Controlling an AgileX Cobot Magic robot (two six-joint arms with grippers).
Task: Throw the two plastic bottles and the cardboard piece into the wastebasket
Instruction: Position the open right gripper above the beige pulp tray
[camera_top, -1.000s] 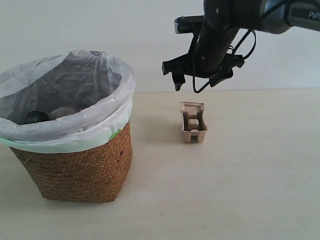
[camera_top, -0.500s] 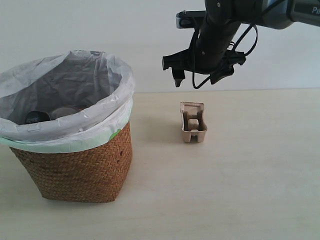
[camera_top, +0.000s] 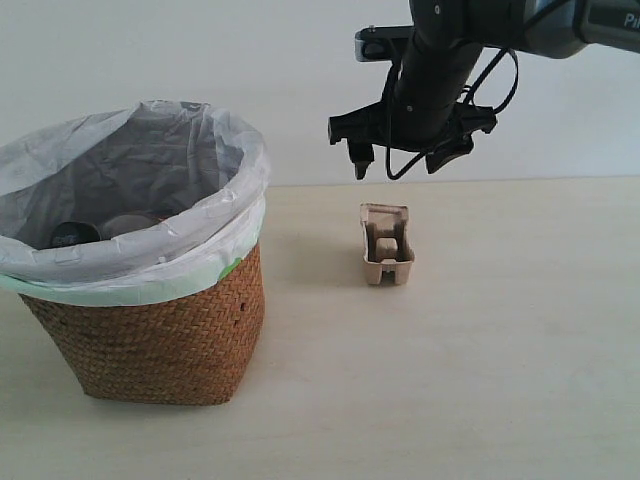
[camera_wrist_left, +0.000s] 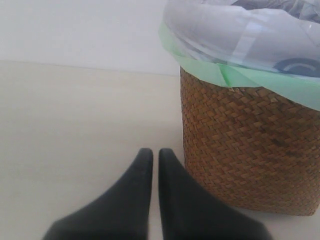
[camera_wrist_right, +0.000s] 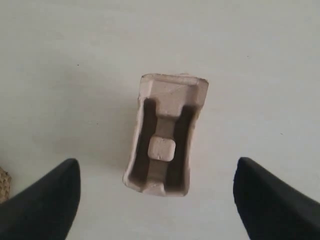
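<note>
The beige cardboard piece lies on the table, hollow side up, right of the wicker wastebasket. My right gripper hangs open above it, well clear of it. In the right wrist view the cardboard piece sits between the spread fingers of that gripper. A black bottle cap shows deep inside the basket's white liner, next to a pale rounded shape that I cannot identify. The green-capped bottle is not visible. My left gripper is shut and empty, low beside the wastebasket.
The pale wooden table runs back to a white wall. The plastic liner bulges over the basket's rim towards the cardboard piece. The right arm's cables loop above the table's far side.
My right gripper has drifted slightly right over the cardboard piece, still open. The cardboard piece and the basket have not moved.
</note>
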